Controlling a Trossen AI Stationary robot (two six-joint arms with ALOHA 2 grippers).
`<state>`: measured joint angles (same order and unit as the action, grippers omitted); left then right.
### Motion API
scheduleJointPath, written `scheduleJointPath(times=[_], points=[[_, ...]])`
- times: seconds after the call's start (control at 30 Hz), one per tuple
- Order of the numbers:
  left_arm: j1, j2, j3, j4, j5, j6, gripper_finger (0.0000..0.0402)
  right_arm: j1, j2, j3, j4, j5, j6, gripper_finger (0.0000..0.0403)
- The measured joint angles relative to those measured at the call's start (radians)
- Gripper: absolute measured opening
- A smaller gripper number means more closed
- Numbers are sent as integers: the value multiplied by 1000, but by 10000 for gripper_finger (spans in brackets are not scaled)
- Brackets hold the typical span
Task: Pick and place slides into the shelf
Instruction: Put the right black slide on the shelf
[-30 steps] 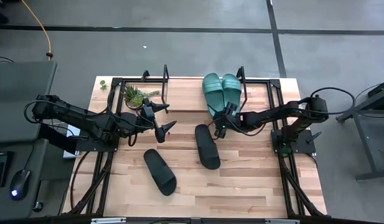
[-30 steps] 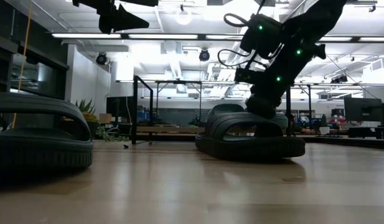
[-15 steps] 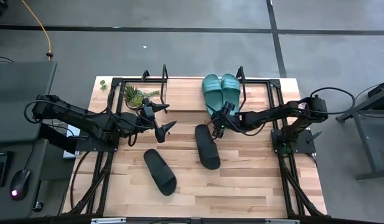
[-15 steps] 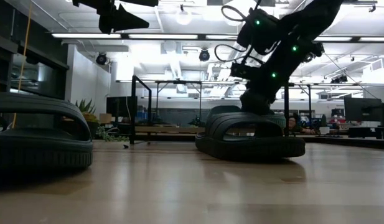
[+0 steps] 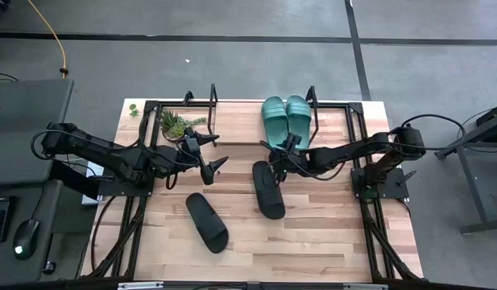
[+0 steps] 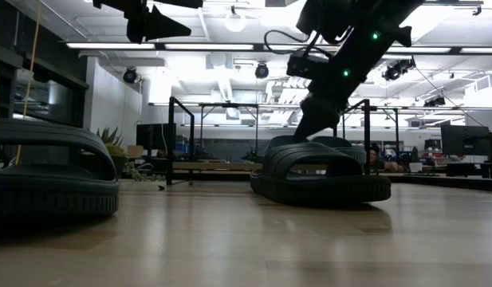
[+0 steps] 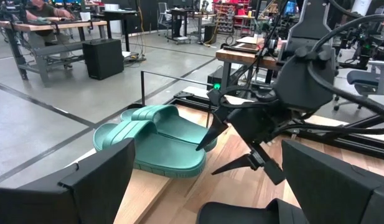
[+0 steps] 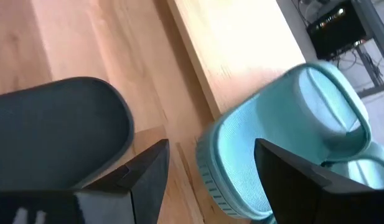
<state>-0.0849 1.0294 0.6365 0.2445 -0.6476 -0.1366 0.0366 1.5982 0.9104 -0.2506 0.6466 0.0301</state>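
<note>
From above, your right gripper [image 5: 278, 165] hangs open and empty at the heel of a black slide [image 5: 268, 189] on the counter [image 5: 329, 234]; the left gripper [image 5: 209, 153] waits open. In the right wrist view its fingers [image 8: 148, 171] stand apart over that slide, which looks light, rubbery and flexible, so pinch the strap or a side edge

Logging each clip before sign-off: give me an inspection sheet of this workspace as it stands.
Surface: wooden tabletop, bare at the front.
Job's things: two teal slides side by side on the shelf; two black slides on the tabletop.
Clutter: small plant on the tabletop.
Pincers: left pincer open, raised; right pincer open, at the nearer black slide's far end.
Cables: yellow cable on the floor.
Surroundings: workshop benches, a person seated far off.
</note>
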Motion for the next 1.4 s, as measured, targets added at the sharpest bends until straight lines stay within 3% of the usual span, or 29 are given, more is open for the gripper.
scheduleJointPath(times=[0.3, 0.6, 0.83, 1.1, 1.4], points=[[0, 0, 0, 0, 0, 0, 381, 99, 0, 46, -8, -105, -35, 226], [0, 0, 0, 0, 0, -2, 381, 277, -1, 107, -58, -145, 21, 226], [0, 0, 0, -1, 0, -14, 381, 391, -1, 110, -62, -53, 2, 226], [0, 0, 0, -1, 0, -26, 381, 454, 2, 91, -67, -49, 98, 226], [0, 0, 1, -1, 0, -25, 381, 531, 143, 89, -82, 66, 121, 226]])
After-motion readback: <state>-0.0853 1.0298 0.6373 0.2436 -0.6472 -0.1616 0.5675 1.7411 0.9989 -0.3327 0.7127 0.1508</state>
